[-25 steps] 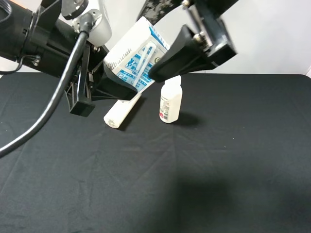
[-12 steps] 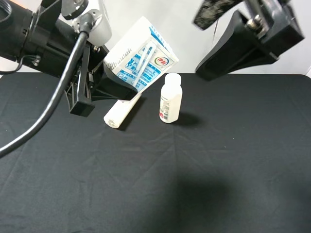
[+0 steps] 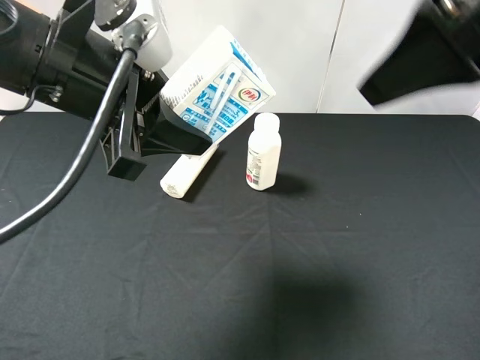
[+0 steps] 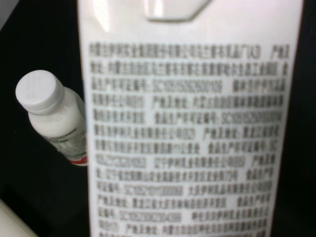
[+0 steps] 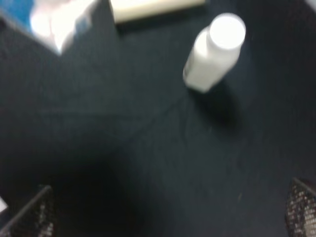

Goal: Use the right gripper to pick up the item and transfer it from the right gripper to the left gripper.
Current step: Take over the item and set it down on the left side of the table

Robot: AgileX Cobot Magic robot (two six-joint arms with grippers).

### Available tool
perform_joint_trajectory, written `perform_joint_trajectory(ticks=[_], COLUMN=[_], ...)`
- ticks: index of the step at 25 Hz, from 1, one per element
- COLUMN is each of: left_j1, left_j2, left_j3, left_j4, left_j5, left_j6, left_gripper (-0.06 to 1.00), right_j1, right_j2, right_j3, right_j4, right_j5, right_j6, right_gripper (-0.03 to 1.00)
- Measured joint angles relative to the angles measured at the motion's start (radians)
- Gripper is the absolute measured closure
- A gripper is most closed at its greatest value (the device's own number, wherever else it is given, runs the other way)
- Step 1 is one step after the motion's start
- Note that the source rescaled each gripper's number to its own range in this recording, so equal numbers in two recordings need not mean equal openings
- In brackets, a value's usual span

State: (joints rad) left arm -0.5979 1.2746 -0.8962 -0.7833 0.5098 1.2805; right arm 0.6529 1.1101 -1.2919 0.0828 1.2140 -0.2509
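The item, a white carton (image 3: 214, 86) with blue print, hangs tilted above the table's back left, held at its lower end by my left gripper (image 3: 174, 133). It fills the left wrist view (image 4: 192, 123), label side showing, and shows at a corner of the right wrist view (image 5: 54, 19). My right gripper (image 3: 424, 64) is a dark blur at the top right, well away from the carton. In the right wrist view (image 5: 168, 212) its fingertips (image 5: 34, 215) stand wide apart and hold nothing.
A white capped bottle (image 3: 263, 152) stands upright on the black tablecloth (image 3: 300, 262) just right of the carton. A white tube-like bottle (image 3: 187, 172) lies under the carton. A white wall is behind the table.
My right gripper has let go of the carton and pulled away up and to the right. The carton stays held in my left gripper, which has not moved.
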Motion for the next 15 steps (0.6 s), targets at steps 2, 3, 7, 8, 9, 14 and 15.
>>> perform_joint_trajectory(ticks=[2,3,7,8,9,14,15], left_j1=[0.000,0.000,0.000,0.000,0.000,0.000,0.000], left_j2=[0.000,0.000,0.000,0.000,0.000,0.000,0.000], left_j3=[0.000,0.000,0.000,0.000,0.000,0.000,0.000], left_j4=[0.000,0.000,0.000,0.000,0.000,0.000,0.000], left_j5=[0.000,0.000,0.000,0.000,0.000,0.000,0.000], left_j6=[0.000,0.000,0.000,0.000,0.000,0.000,0.000], left_gripper=[0.94,0.94,0.94,0.94,0.94,0.94,0.94], right_j1=[0.000,0.000,0.000,0.000,0.000,0.000,0.000], right_j2=[-0.063,-0.091,-0.216,-0.247,-0.281,-0.459,-0.502], right_j3=[0.084,0.124,0.319,0.366,0.404,0.595,0.627], right_j4=[0.000,0.000,0.000,0.000,0.000,-0.001,-0.001], right_j5=[0.000,0.000,0.001,0.001,0.001,-0.027,-0.041], right_j6=[0.014,0.017,0.022,0.026,0.031,0.106,0.121], right_gripper=[-0.03,-0.03,-0.03,-0.03,-0.03,-0.03,-0.03])
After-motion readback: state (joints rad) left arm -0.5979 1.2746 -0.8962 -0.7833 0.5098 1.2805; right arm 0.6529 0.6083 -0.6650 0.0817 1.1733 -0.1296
